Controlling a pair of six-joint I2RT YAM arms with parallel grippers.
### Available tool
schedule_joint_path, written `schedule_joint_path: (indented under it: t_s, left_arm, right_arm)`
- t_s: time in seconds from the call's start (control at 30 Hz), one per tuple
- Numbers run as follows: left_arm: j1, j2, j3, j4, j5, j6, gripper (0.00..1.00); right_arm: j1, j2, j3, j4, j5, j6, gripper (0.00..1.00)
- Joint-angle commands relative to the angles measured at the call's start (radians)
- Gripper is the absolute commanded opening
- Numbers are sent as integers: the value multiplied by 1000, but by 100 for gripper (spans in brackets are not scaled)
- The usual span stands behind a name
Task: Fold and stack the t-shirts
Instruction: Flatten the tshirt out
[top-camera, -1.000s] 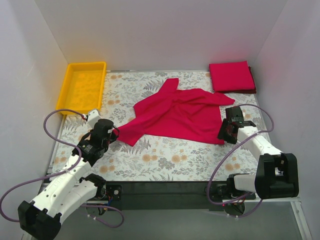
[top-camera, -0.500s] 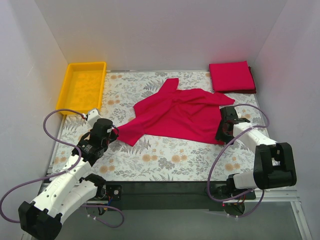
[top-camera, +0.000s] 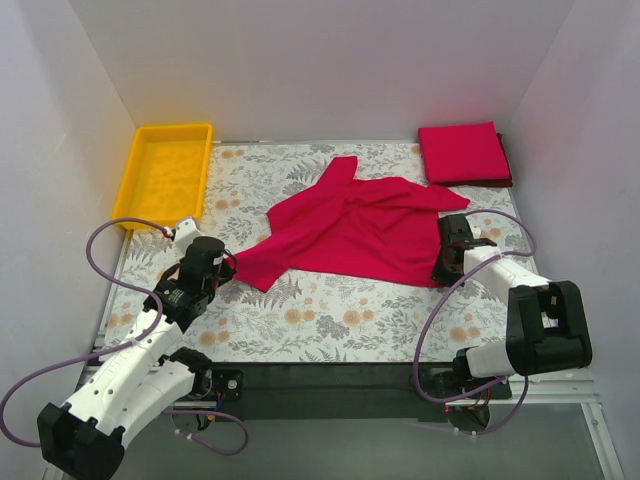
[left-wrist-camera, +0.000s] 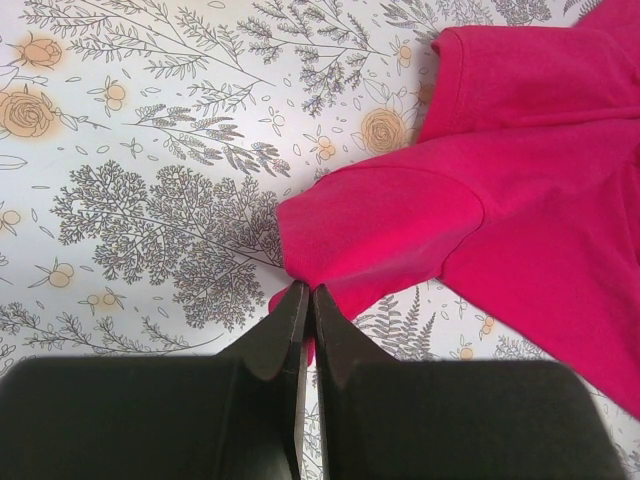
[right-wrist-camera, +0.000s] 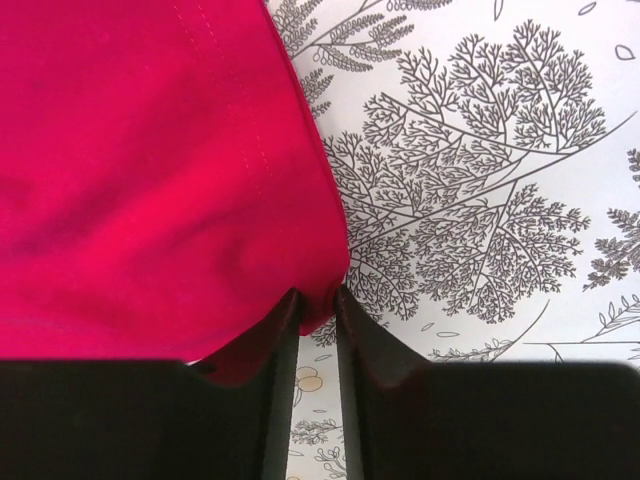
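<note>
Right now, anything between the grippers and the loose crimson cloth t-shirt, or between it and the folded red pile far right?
Nothing visible. The left gripper already pinches an edge of the loose crimson t-shirt and the right gripper is closing on its hem; only bare floral table lies toward the folded red pile.

Moved the right gripper (top-camera: 445, 265) slightly leftward at the right middle of the top view over 1 s, onto the t-shirt (top-camera: 350, 235) hem; swung the right arm (top-camera: 515, 285) inward too.
</note>
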Motion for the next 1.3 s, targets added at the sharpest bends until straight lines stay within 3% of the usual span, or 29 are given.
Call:
schedule_joint_path:
  t_s: [0.0,0.13,0.17,0.37,0.5,0.67,0.8,0.93,1.07,1.27]
  left_arm:
    - [7,-11,-8,12,-4,9,0]
    - [9,-1,-19,33,26,3,0]
    - [9,16,-19,39,46,1,0]
    - [86,197,72,105,118,21,0]
    - [160,344,266,82,86,70,0]
    - [216,441,650,-34,9,138,0]
    - [217,429,883,-152,-98,199,0]
    - [217,346,1050,-191,-158,260,0]
    - [219,165,1138,-84,-88,369,0]
    - [217,124,1369,-142,-3,463,0]
  right_arm:
    - [-2,61,-80,31,21,-1,25]
    - [-2,53,-90,37,22,-14,11]
    - [0,44,-86,37,16,-17,2]
    - [0,0,82,20,16,-69,1]
    - [0,-5,257,-12,2,-127,1]
    - [0,-36,495,-102,-21,-219,1]
    - [0,-117,688,-150,-47,-328,1]
    - [1,-239,765,-174,-104,-398,1]
    - [0,-411,799,-191,-213,-440,1]
    - [0,-571,935,-225,-258,-514,1]
